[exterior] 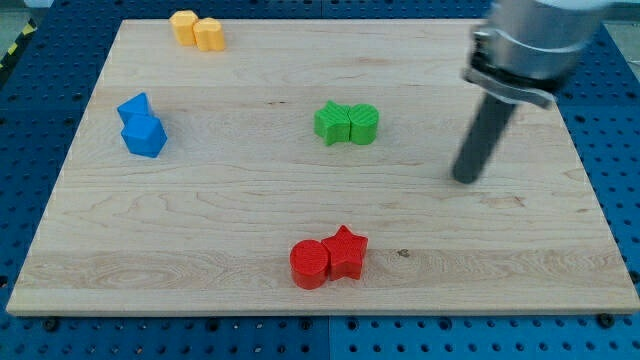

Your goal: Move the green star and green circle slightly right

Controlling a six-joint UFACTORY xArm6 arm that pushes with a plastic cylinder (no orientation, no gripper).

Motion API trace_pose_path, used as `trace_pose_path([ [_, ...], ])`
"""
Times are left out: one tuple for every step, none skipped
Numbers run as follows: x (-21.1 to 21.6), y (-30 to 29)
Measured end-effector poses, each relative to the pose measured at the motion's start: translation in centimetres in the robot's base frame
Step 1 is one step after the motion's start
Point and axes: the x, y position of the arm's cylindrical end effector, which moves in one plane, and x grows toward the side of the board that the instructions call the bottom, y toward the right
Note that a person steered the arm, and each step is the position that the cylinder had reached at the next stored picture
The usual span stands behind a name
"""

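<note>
The green star (pixel 331 122) and the green circle (pixel 363 123) sit touching each other just above the board's middle, the star on the left. My tip (pixel 465 179) is moving over the board to the right of the green circle and a little below it, about a hundred pixels away, touching no block.
Two yellow blocks (pixel 197 29) lie together at the top left. Two blue blocks (pixel 141 126) lie at the left. A red circle (pixel 310 264) and a red star (pixel 346 251) touch near the bottom edge. The wooden board (pixel 200 220) lies on a blue pegboard table.
</note>
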Motion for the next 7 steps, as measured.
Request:
trace_pose_path([
  [-0.4,-5.1],
  [-0.7,-10.3],
  [-2.9,-17.1],
  [-5.7,-18.8],
  [-6.3,-16.2],
  [-6.1,-12.8],
  [-6.1,-9.9],
])
